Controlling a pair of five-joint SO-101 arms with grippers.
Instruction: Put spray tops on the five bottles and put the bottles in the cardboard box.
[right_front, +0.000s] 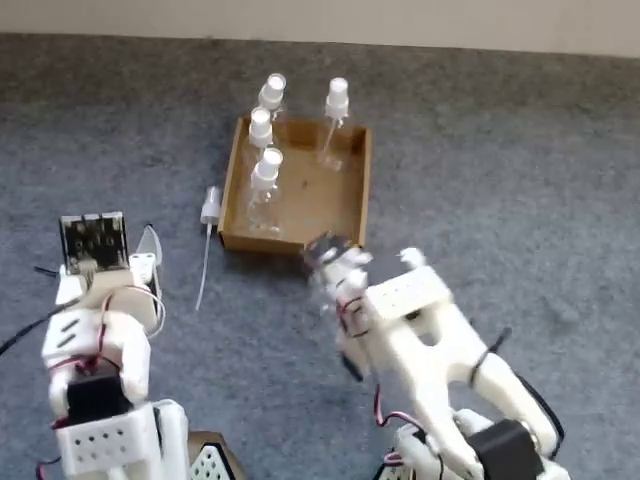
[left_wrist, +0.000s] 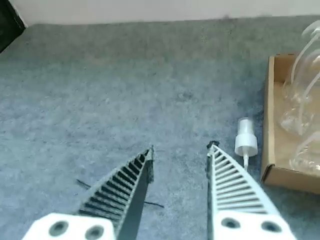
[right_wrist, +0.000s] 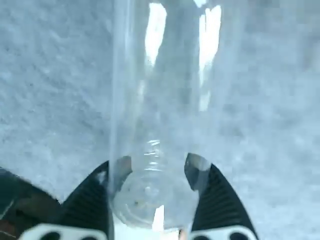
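Capping fifth bottle (right_wrist: 160, 75): right gripper (right_wrist: 152, 167) pinching it; left gripper (left_wrist: 181, 150) spread beside top (left_wrist: 245, 140), centre-left of box (right_front: 262, 240). Next: grab top, seat on neck.

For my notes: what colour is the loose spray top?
White spray top; clearest in left wrist view.

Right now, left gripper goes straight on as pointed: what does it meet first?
Probably just carpet: the left gripper aims past the loose spray top, which lies beside its line, though a graze is possible. Depth is unclear.
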